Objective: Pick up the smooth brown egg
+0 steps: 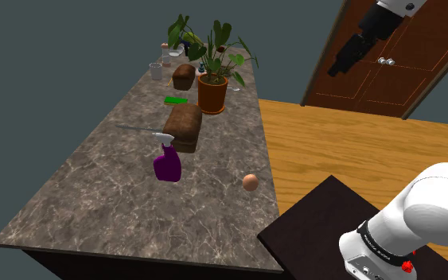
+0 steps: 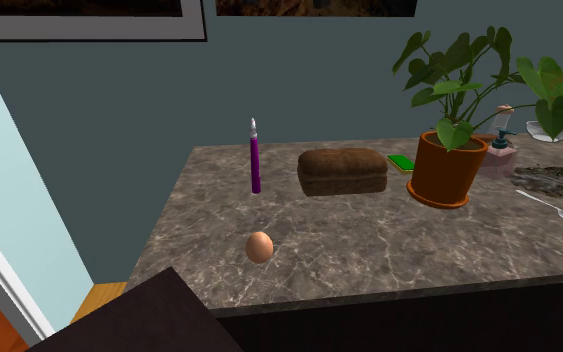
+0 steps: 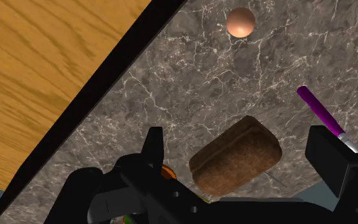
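On the surface, the egg is lying near the countertop's right-hand edge in the shoulder view, the spray bottle is sitting left of it, and the loaf and potted plant are standing farther back.

A glossy white arm with dark joints, ending in an all-black two-finger gripper.

The gripper's flat, square-ended black fingers rise from a blocky, angular black housing dotted with small round recesses. Just behind the hand, a white wrist segment carries a few dark spots. Farthest from the hand, the arm's bulging rounded shell meets a dark ring band printed with pale lettering too small to read. Past that band sits a white collar with small dark holes, and next to it a small red mark.
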Robot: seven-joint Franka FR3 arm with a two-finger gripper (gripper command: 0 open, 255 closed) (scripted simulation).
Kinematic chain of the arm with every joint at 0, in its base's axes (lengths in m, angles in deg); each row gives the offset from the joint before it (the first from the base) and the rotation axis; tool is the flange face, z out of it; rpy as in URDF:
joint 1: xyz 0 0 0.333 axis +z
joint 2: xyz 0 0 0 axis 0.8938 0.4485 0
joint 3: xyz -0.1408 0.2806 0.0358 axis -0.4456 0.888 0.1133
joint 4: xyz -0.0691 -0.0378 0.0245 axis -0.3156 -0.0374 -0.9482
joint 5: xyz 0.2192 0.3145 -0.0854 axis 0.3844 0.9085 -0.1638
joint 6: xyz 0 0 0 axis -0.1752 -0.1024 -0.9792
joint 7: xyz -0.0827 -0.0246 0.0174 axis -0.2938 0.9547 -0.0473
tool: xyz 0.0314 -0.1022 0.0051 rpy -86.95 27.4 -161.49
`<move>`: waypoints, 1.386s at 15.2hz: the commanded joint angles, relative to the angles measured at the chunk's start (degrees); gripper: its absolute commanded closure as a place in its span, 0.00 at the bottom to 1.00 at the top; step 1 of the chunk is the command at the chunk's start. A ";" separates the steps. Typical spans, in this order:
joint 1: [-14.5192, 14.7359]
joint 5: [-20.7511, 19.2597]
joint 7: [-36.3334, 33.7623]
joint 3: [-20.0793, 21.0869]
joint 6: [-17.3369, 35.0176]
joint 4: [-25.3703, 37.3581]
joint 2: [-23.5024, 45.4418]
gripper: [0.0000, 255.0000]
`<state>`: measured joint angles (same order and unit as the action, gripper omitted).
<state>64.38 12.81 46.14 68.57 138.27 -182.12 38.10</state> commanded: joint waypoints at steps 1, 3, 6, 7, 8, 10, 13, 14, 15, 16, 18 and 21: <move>0.00 0.00 0.00 0.00 0.00 0.00 0.00 0.00; 0.31 0.58 0.16 0.15 3.31 -3.82 -0.14 0.00; 0.87 1.52 0.47 0.38 8.41 -9.15 0.17 0.00; 1.08 1.87 0.60 0.47 10.15 -10.82 0.42 0.00; 1.31 2.23 0.74 0.55 11.92 -12.43 0.75 0.00; 1.83 2.99 1.04 0.72 15.55 -15.50 1.65 0.00; 2.80 4.29 1.61 0.95 21.23 -19.66 3.69 0.00; 3.17 4.77 1.84 1.02 23.20 -20.93 4.56 0.00; 3.58 5.28 2.09 1.08 25.20 -22.13 5.53 0.00; 4.02 5.82 2.37 1.13 27.24 -23.26 6.61 0.00; 4.99 7.04 3.03 1.20 31.44 -25.30 9.09 0.00; 6.79 9.28 4.34 1.17 38.00 -27.77 13.67 0.00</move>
<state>70.52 21.25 49.92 69.81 173.52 -209.37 49.54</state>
